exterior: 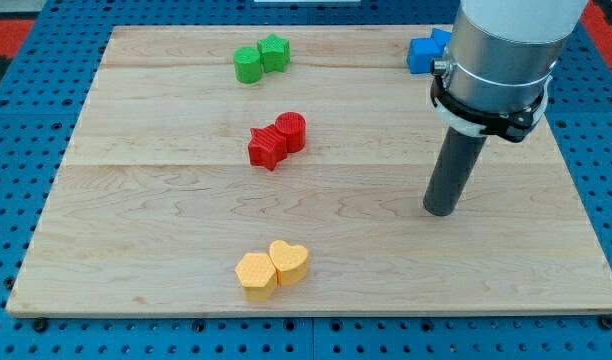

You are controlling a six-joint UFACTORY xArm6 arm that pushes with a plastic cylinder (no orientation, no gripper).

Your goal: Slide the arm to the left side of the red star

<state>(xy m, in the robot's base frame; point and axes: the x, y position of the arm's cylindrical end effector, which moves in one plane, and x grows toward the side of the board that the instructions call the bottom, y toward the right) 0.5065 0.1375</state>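
The red star point(267, 148) sits mid-board, touching a red cylinder point(291, 131) on its upper right. It looks light, rigid and easily nudged. My tip point(440, 211) stands well right of it, touching nothing; there is no gripper to hold anything. Nothing is to be grasped: stop at its clear left side without contact.

No legible text or markings.

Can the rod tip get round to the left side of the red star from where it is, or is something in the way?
Probably yes. My tip sits well to the view's right of the red star block, which touches the red cylinder block. Bare wooden board lies below and left of the pair, so a detour underneath looks free.
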